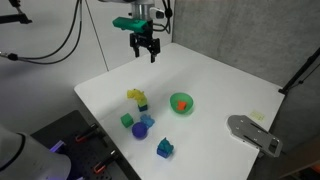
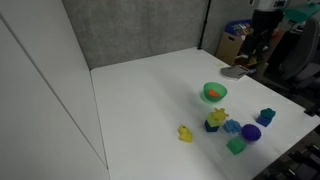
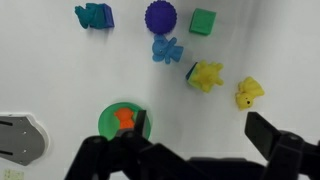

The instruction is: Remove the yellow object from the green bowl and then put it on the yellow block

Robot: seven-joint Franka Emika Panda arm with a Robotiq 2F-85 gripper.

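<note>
Gripper (image 1: 144,50) open, empty, moving high above the table. You see round green bowl (image 3: 124,121) holding orange-red piece (image 3: 124,118) (yellow object not visible inside).

We see a white flat counter (image 1: 220,90) w/ several small toys: a purple spiky ball (image 3: 160,16), a green cube (image 3: 203,21) just beside it, a blue animal-shaped piece (image 3: 164,49) below the ball, and a teal-and-blue block cluster (image 3: 94,15) apart from them. A grey flat plastic tool (image 1: 254,134) lies near the counter's edge. A small orange-red piece (image 3: 124,118) shows too.
</note>
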